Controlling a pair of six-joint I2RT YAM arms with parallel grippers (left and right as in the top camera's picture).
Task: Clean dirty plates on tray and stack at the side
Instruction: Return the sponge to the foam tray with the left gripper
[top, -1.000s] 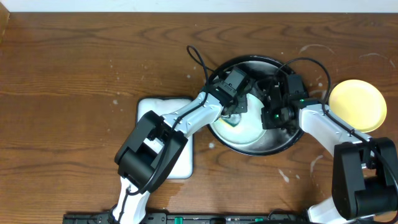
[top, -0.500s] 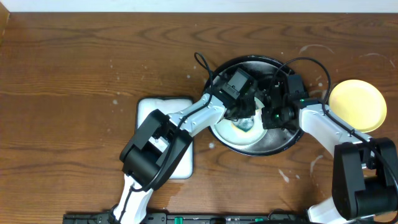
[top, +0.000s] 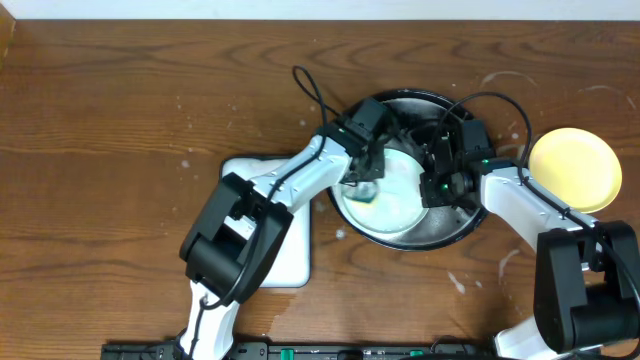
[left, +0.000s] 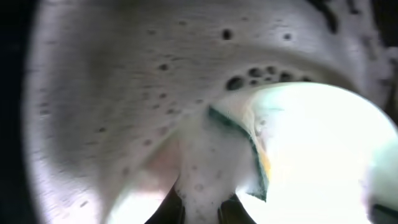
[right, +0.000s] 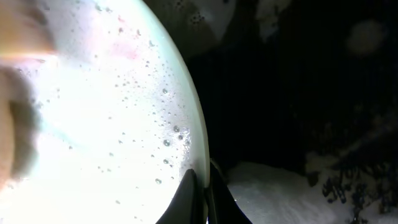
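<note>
A pale mint-green plate (top: 392, 195) lies on the round black tray (top: 440, 228), wet with soap. My left gripper (top: 362, 180) is shut on a soapy sponge (left: 249, 149) with a green and yellow edge, pressed on the plate's left part. My right gripper (top: 432, 180) is shut on the plate's right rim (right: 198, 149), fingers pinching the edge. Faint pink smears show on the plate (right: 124, 50). The yellow plate (top: 573, 168) lies on the wood tabletop at the right. The second green plate is not visible.
A white rectangular tray (top: 290, 250) sits left of the black tray, under my left arm. Whitish soapy streaks (top: 500, 262) mark the tabletop at the right. Foam covers part of the black tray's floor (right: 273, 186).
My left gripper with the sponge has slid from the plate's middle to its left part. The right gripper and the plate have stayed put.
</note>
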